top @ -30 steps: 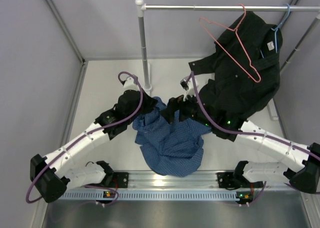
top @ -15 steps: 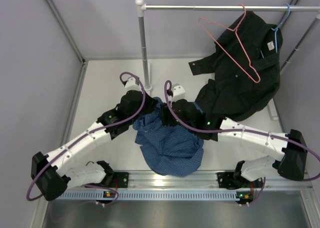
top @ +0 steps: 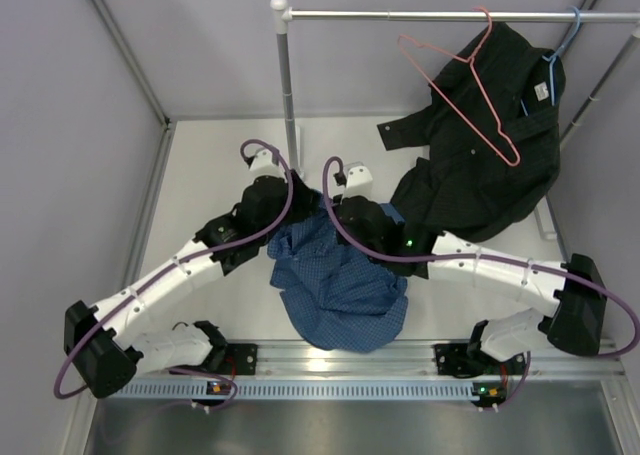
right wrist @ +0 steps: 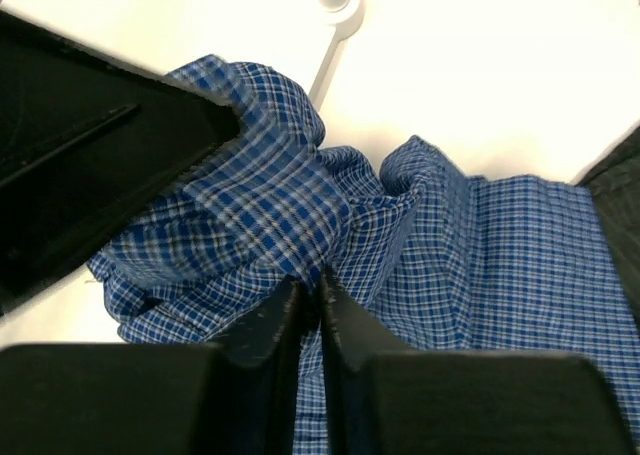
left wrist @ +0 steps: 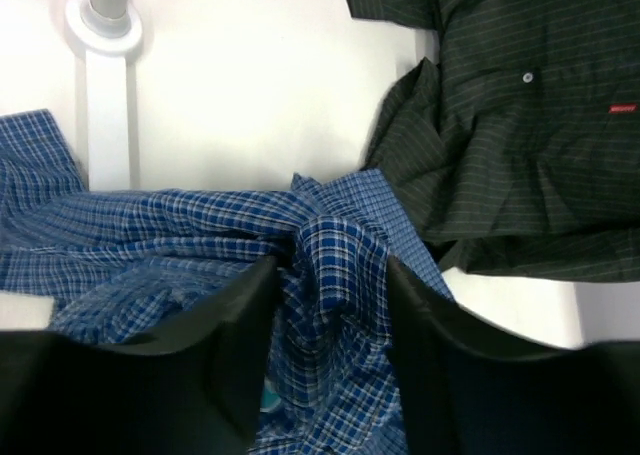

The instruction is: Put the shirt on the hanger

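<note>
The blue checked shirt [top: 340, 295] lies crumpled on the table between the two arms. My left gripper [top: 300, 215] is at its far edge, open, and a raised ridge of the shirt [left wrist: 200, 235] stands loosely between the spread fingers of the left gripper [left wrist: 330, 275]. From the right, my right gripper [top: 328, 227] meets it. The right wrist view shows the right gripper [right wrist: 312, 280] shut on a fold of the shirt [right wrist: 500, 255]. The pink-red wire hanger [top: 480, 85] hangs by its hook from the rail [top: 420, 16], apart from both grippers.
A black shirt [top: 490, 145] on a light blue hanger [top: 565, 40] hangs at the right and drapes onto the table next to the blue one. The rack's upright post [top: 287, 95] and its base [left wrist: 105, 25] stand just behind the grippers. Grey walls close in both sides.
The right arm swung left onto the shirt and shut its jaws on a fold. The left gripper, shut before, has opened in place.
</note>
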### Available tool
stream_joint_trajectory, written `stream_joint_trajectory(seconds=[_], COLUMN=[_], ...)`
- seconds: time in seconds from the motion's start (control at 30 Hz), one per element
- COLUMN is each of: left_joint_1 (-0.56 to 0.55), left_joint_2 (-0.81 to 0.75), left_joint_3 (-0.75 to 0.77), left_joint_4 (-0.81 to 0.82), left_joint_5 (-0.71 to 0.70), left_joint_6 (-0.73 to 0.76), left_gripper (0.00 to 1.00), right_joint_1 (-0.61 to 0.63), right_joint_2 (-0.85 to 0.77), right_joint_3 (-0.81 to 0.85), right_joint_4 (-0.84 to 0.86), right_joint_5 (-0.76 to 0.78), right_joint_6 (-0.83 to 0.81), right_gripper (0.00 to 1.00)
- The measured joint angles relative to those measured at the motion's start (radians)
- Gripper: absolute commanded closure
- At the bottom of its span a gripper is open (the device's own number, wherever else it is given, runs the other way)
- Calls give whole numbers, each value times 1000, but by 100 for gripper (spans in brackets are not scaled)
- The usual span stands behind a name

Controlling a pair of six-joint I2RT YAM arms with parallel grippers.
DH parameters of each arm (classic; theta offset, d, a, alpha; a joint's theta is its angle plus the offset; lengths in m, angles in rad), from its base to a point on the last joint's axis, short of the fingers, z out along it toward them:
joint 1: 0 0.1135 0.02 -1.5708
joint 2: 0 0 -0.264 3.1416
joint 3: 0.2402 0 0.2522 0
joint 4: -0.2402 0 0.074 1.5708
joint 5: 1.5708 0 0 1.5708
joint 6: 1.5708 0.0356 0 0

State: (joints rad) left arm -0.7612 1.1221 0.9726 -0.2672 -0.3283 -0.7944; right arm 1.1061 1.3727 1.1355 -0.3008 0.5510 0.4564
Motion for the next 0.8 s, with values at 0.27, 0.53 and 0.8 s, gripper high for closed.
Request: stream_joint_trajectory(seconds=[0.27,0.53,0.8], left_joint_1=[2,3,5], left_joint_2=[57,-193,-171], left_joint_3=[195,28,-227], left_joint_4=[-64,-72,29], left_joint_5=[-98,-37,151], left_joint_6=[135,221,231], left_gripper=[2,3,7], right_joint_1=[-60,-278,-333], right_joint_2=[-103,-306,-411], right_joint_3=[-4,-18,-77], right_joint_4=[-17,-83,-109], right_joint_5=[-6,-122,-242], right_joint_6=[-14,-62,-113], right_gripper=[100,100,100])
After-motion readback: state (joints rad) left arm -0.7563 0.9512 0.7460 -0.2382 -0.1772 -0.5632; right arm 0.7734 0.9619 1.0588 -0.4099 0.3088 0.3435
